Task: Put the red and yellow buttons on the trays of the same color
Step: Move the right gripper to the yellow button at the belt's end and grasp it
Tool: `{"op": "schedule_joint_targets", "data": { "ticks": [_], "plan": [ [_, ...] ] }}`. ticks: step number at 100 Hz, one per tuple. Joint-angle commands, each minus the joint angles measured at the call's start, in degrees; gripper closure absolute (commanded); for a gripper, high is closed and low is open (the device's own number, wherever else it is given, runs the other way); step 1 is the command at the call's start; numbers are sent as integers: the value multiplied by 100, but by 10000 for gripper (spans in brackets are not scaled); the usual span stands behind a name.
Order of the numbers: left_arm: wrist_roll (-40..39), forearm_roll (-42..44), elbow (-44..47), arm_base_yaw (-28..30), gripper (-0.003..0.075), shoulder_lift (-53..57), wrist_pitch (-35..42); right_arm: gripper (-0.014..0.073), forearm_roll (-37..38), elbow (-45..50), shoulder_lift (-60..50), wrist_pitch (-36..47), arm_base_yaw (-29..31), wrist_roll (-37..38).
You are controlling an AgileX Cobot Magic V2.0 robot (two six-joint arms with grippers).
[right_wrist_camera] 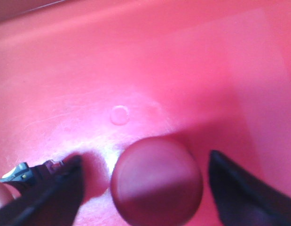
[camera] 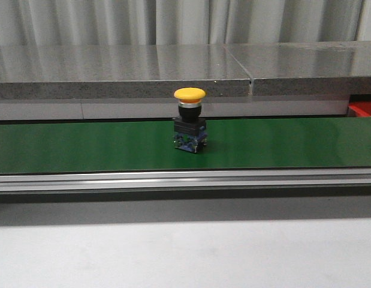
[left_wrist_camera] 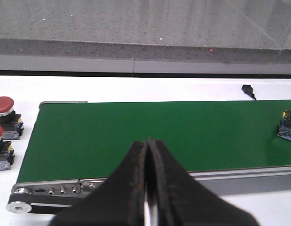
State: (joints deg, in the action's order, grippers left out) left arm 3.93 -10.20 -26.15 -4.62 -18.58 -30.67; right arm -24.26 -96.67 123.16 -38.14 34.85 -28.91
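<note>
Red button (right_wrist_camera: 157,181) between the spread fingers of the right gripper (right_wrist_camera: 145,188), over the red tray (right_wrist_camera: 136,61).
The fingers stand apart, clear of the cap. The left gripper (left_wrist_camera: 147,188) is closed and empty at the green belt's (left_wrist_camera: 136,132) near edge. A yellow button (camera: 190,126) stands upright mid-belt; two red buttons (left_wrist_camera: 4,113) sit just off the belt's end.

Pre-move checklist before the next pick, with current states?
1. Yellow button upright on the green belt: ok.
2. Left tool free for a pick: ok, shut on nothing, hovering at the belt's near edge.
3. Right tool let go of the red button: ok, fingers open either side of its cap.
4. Red button seated in the red tray: cannot tell, only the cap shows from above.
5. Yellow tray located: cannot tell, not in any view.
6. Two more red buttons waiting beyond the belt's end: ok.
</note>
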Motion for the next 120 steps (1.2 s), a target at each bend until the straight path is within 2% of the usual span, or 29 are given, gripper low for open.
{"op": "schedule_joint_targets", "data": {
  "ticks": [1, 24, 67, 81, 120],
  "plan": [
    [-17, -82, -161, -42, 739, -39, 447, -43, -139, -241, -381, 112, 12, -13],
    [-17, -82, -161, -42, 739, -39, 447, -41, -154, -653, -705, -167, 12, -13],
    [-17, -82, -161, -42, 739, -39, 447, -41, -252, -570, -2142, -1243, -239, -11],
    [-17, -82, -161, -42, 739, -39, 447, -41, -252, 62, -2852, -1257, -546, -56],
    [-17, -82, -161, -42, 739, -39, 447, -41, -252, 2927, -5038, -840, -1548, -238]
  ]
}}
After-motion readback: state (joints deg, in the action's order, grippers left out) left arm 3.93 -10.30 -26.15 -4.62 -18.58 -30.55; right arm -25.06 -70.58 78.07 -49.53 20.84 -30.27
